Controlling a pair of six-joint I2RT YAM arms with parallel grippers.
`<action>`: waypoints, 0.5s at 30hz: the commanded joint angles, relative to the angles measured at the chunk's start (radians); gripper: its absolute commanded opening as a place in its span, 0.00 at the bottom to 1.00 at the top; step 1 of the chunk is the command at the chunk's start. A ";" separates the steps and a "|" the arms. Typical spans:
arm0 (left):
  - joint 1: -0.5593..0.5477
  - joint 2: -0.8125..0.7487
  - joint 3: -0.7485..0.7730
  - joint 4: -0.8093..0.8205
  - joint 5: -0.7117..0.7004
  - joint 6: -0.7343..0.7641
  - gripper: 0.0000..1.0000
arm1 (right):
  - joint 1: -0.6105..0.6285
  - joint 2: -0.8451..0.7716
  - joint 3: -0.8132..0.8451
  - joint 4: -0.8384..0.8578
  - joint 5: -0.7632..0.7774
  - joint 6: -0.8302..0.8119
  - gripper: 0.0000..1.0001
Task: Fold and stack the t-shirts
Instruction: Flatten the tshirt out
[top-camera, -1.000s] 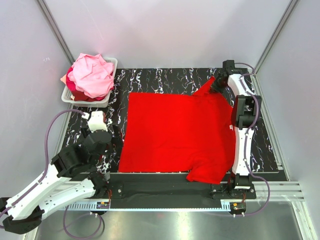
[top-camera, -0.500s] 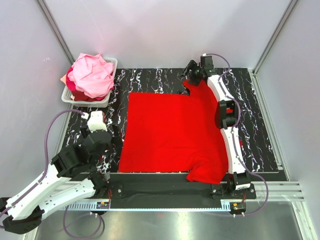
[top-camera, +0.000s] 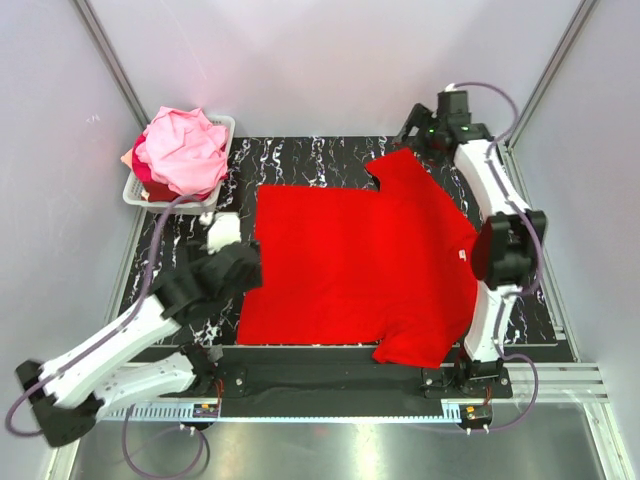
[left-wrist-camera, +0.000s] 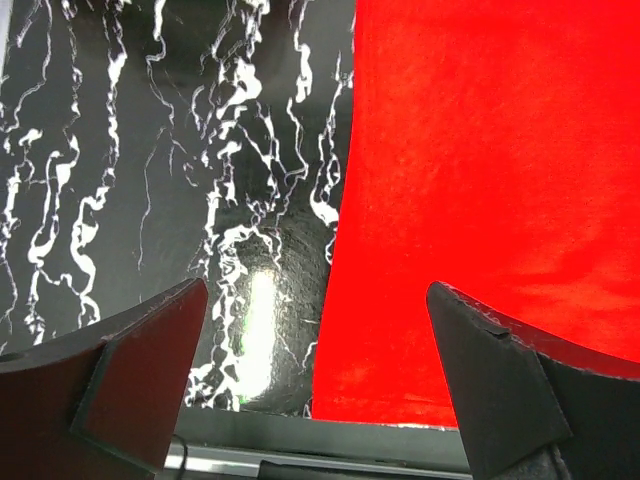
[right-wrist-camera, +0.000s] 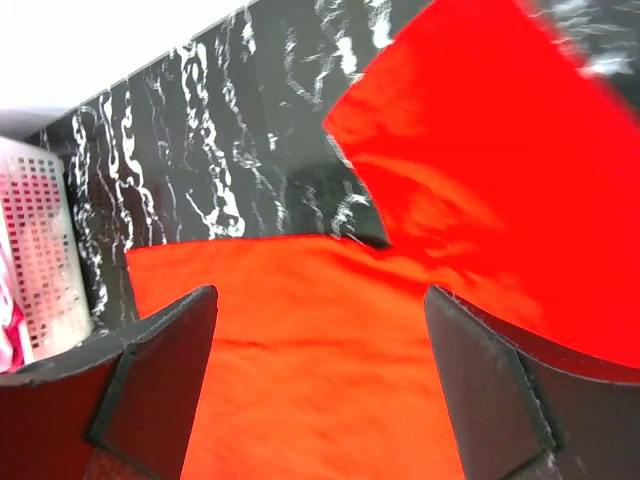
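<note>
Sleeve (top-camera: 402, 172) released, left jaws advanced; both pairs gape empty (one red t-shirt (top-camera: 350, 270)).

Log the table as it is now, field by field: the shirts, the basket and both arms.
Red shirt: spread flat on the mat, unfolded, collar to the right
Pink shirts: crumpled pile in the basket, far left corner
Left arm: jaws open, empty, over the red shirt's hem edge
Right arm: jaws open, empty, above the far sleeve
Folded stack: none yet
</note>
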 joint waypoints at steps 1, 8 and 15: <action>0.018 0.134 0.078 0.117 0.036 0.007 0.99 | -0.026 -0.148 -0.146 -0.176 0.183 -0.072 0.92; 0.220 0.533 0.246 0.387 0.332 0.089 0.99 | -0.118 -0.234 -0.380 -0.220 0.254 -0.112 0.91; 0.358 0.911 0.475 0.435 0.459 0.124 0.97 | -0.118 -0.063 -0.279 -0.292 0.298 -0.160 0.89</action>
